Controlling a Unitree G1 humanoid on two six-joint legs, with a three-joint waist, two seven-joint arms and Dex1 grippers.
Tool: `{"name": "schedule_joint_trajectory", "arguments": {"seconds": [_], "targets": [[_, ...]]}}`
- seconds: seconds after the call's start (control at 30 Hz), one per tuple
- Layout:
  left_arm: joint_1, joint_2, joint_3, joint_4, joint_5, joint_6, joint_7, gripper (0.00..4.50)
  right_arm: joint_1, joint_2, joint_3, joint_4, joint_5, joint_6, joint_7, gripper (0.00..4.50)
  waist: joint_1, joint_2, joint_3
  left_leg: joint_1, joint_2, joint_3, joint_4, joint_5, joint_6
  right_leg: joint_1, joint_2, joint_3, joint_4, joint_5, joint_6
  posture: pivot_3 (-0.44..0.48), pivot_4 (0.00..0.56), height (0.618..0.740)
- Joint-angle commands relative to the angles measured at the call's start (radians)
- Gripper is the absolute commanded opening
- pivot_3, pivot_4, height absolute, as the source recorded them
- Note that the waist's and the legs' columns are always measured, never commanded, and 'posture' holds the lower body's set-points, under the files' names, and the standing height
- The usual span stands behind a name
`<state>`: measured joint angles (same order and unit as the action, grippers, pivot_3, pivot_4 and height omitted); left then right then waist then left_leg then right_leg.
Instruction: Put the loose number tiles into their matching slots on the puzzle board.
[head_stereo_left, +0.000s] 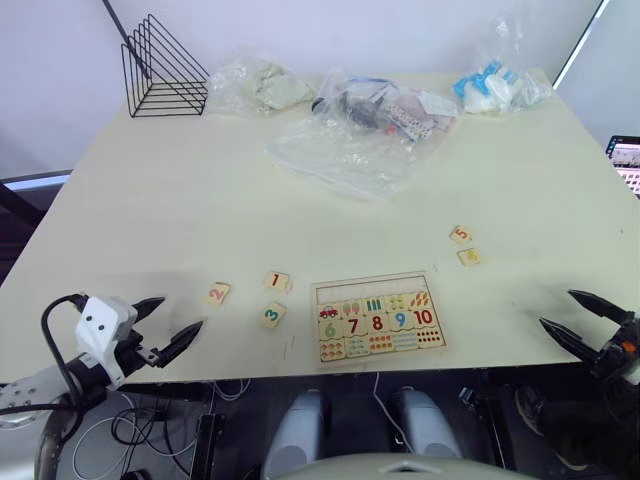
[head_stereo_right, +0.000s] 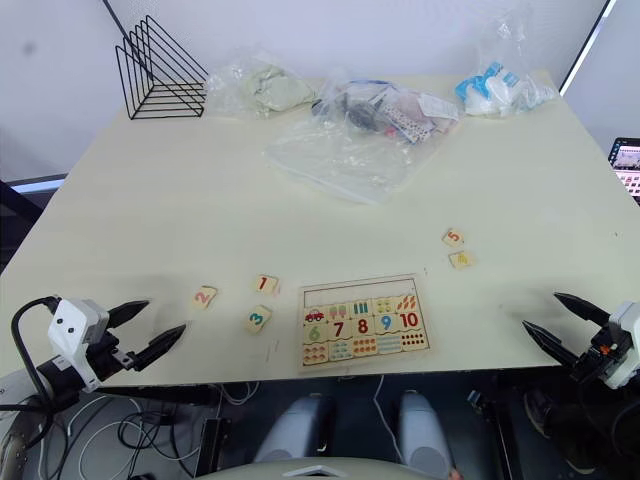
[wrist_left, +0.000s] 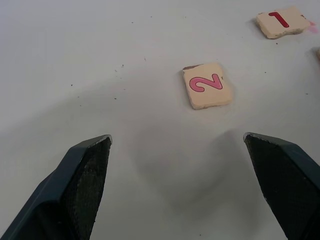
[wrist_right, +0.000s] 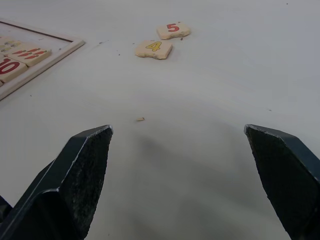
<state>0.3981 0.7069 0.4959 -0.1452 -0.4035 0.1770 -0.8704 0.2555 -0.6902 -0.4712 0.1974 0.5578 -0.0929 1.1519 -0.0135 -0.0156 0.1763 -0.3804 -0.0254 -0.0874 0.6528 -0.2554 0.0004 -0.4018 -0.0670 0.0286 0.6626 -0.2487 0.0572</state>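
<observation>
The puzzle board (head_stereo_left: 377, 318) lies near the table's front edge, its top row of slots (head_stereo_left: 370, 292) bare. Left of it lie loose number tiles: the 2 (head_stereo_left: 217, 293) (wrist_left: 207, 85), the 1 (head_stereo_left: 278, 281) (wrist_left: 281, 21) and the green 3 (head_stereo_left: 273, 315). To the board's right lie the 5 (head_stereo_left: 460, 234) (wrist_right: 173, 30) and the yellow 4 (head_stereo_left: 468, 256) (wrist_right: 153, 48). My left gripper (head_stereo_left: 168, 322) hovers open at the front left, a short way from the 2. My right gripper (head_stereo_left: 582, 318) is open at the front right corner, holding nothing.
Clear plastic bags (head_stereo_left: 350, 140) with odds and ends lie across the back of the table, with a black wire rack (head_stereo_left: 160, 68) at the back left. A laptop (head_stereo_left: 627, 160) sits beyond the right edge. The table edge runs just in front of the board.
</observation>
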Motion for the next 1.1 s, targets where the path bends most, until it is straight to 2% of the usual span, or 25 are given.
{"name": "schedule_joint_trajectory", "arguments": {"seconds": [0.03,0.3,0.63,0.83,1.1], "targets": [[-0.006,0.0,0.01,-0.011,-0.012,-0.018,-0.01,4.5,-0.004,-0.006,-0.038,0.001,0.007,-0.037,0.016,4.42,0.0,0.0,0.0,0.0,0.0,0.0,0.0,0.0,0.0,0.0,0.0,0.0,0.0,0.0,0.0,0.0,0.15,0.74],[-0.013,0.002,0.017,-0.041,-0.019,0.001,-0.014,4.5,-0.008,-0.005,-0.03,0.029,-0.007,-0.076,0.03,4.42,-0.001,0.0,0.0,0.002,-0.005,-0.001,0.002,-0.004,0.006,0.005,-0.005,0.002,-0.004,0.0,0.006,0.0,0.15,0.74],[-0.016,-0.01,0.006,-0.102,-0.018,0.034,0.01,4.5,-0.028,0.001,-0.02,0.067,-0.008,-0.122,0.078,4.42,0.001,0.001,-0.001,-0.001,-0.006,-0.016,0.001,-0.005,0.007,0.01,-0.007,-0.011,-0.005,-0.003,0.003,0.0,0.15,0.74],[0.01,-0.059,-0.004,-0.205,-0.013,0.095,0.085,4.5,-0.035,-0.01,-0.031,0.062,0.05,-0.113,0.182,4.42,0.001,0.002,-0.001,-0.001,-0.006,-0.021,0.001,-0.005,0.007,0.011,-0.006,-0.013,-0.005,-0.004,0.002,0.0,0.15,0.74],[0.044,-0.189,-0.051,-0.341,0.019,0.16,0.264,4.5,-0.005,-0.014,-0.004,-0.071,0.128,-0.082,0.341,4.42,0.001,0.002,-0.001,0.002,-0.004,-0.011,0.001,-0.005,0.007,0.01,-0.006,-0.008,-0.005,-0.003,0.002,0.0,0.15,0.74]]}}
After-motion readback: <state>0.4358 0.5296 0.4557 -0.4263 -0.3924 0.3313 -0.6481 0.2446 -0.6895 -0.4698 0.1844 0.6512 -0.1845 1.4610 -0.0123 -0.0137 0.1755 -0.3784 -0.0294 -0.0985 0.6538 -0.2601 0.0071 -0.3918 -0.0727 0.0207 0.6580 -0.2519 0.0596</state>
